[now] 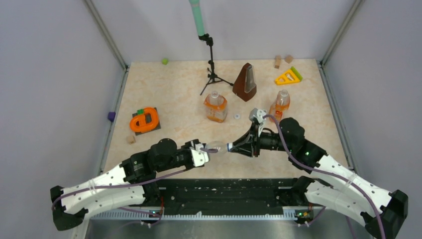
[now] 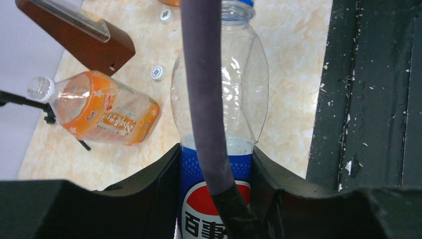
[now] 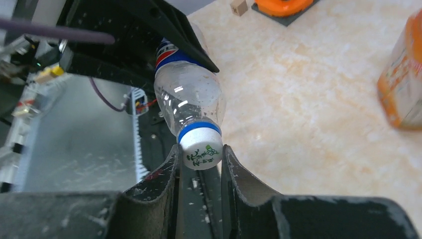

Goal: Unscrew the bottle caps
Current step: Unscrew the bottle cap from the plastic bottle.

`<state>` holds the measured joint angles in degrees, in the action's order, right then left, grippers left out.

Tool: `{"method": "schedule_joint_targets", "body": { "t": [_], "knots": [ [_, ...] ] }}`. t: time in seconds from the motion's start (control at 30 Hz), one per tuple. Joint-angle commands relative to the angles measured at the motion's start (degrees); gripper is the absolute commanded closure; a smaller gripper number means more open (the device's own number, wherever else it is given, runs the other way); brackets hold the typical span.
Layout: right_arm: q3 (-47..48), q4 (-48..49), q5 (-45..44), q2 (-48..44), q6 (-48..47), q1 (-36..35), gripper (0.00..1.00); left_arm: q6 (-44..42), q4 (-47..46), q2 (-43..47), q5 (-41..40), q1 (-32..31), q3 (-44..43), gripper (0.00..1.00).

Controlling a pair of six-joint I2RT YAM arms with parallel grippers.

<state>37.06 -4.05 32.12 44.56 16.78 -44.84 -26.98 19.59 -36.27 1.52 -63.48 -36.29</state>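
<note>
Right, my left gripper (image 1: pixel 203 155) clamps the blue-labelled bottle (image 3: pixel 189 99) by its lower body, level in the air between the arms. Its neck points straight into my right gripper (image 1: pixel 234 147), closed on the white cap (image 3: pixel 201 153), so the twist runs along the bottle's long axis.

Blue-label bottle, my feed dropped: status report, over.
Left gripper shut on blue-label bottle. Right gripper shut on its white cap. Nothing blocking the twist.
</note>
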Motion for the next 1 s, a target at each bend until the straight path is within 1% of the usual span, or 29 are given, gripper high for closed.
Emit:
{"method": "schedule_joint_targets", "body": {
  "t": [0.0, 0.07, 0.17, 0.3, 0.4, 0.47, 0.57, 0.63, 0.67, 0.7, 0.77, 0.8, 0.87, 0.93, 0.97],
  "knots": [
    [-2.0, 6.1, 2.5, -1.1, -24.0, -0.2, 1.00, 6.9, -1.4, -0.3, -9.4, 4.4, -4.6, 1.00],
    [-2.4, 7.9, 6.0, -1.2, -32.7, -0.4, 1.00, 8.1, 1.1, -0.8, -1.0, 7.5, -6.0, 1.00],
    [-1.9, 4.9, 14.9, -1.8, -51.3, -0.6, 1.00, 9.5, 3.3, -1.7, 10.8, 12.8, -7.6, 1.00],
    [-3.0, 5.6, 14.1, -3.3, -67.0, -1.0, 1.00, 10.7, 4.0, -4.3, 19.6, 15.5, -9.3, 1.00],
    [-2.9, 5.4, 13.5, -3.9, -73.7, -1.0, 1.00, 11.0, 6.2, -7.4, 26.4, 17.0, -11.1, 1.00],
    [-4.0, 8.8, 12.8, -4.3, -74.6, -1.1, 1.00, 10.8, 8.1, -9.2, 31.1, 17.8, -12.4, 1.00],
    [-6.0, 13.5, 12.4, -4.7, -75.8, -1.0, 1.00, 10.4, 10.5, -10.8, 34.1, 18.4, -13.8, 1.00],
    [-5.9, 12.8, 13.0, -5.0, -76.9, -1.1, 1.00, 10.6, 11.1, -11.3, 34.1, 18.7, -14.0, 1.00],
    [-6.2, 13.3, 12.6, -5.3, -76.9, -1.1, 1.00, 10.8, 11.5, -11.3, 33.0, 18.7, -14.0, 1.00],
    [-6.9, 15.2, 11.8, -5.8, -75.8, -1.1, 0.97, 11.0, 11.4, -11.1, 30.9, 18.7, -13.9, 1.00],
    [-8.9, 18.2, 10.5, -7.1, -73.6, -1.1, 0.69, 9.9, 10.5, -9.9, 24.6, 18.7, -13.3, 1.00],
    [-9.6, 19.6, 10.1, -7.9, -71.5, -1.1, 0.66, 9.5, 9.5, -9.0, 21.1, 18.7, -12.3, 1.00],
    [-11.4, 23.6, 8.6, -9.3, -66.0, -1.0, 0.64, 8.1, 5.3, -6.6, 16.4, 18.6, -9.2, 1.00],
    [-13.7, 30.5, 4.3, -10.9, -57.1, -1.1, 0.55, 6.4, 2.0, -4.1, 14.0, 18.5, -6.3, 1.00],
    [-14.8, 33.5, 2.0, -11.5, -52.7, -1.1, 0.52, 6.0, 0.7, -2.9, 12.7, 18.4, -5.3, 1.00]
  ]
}}
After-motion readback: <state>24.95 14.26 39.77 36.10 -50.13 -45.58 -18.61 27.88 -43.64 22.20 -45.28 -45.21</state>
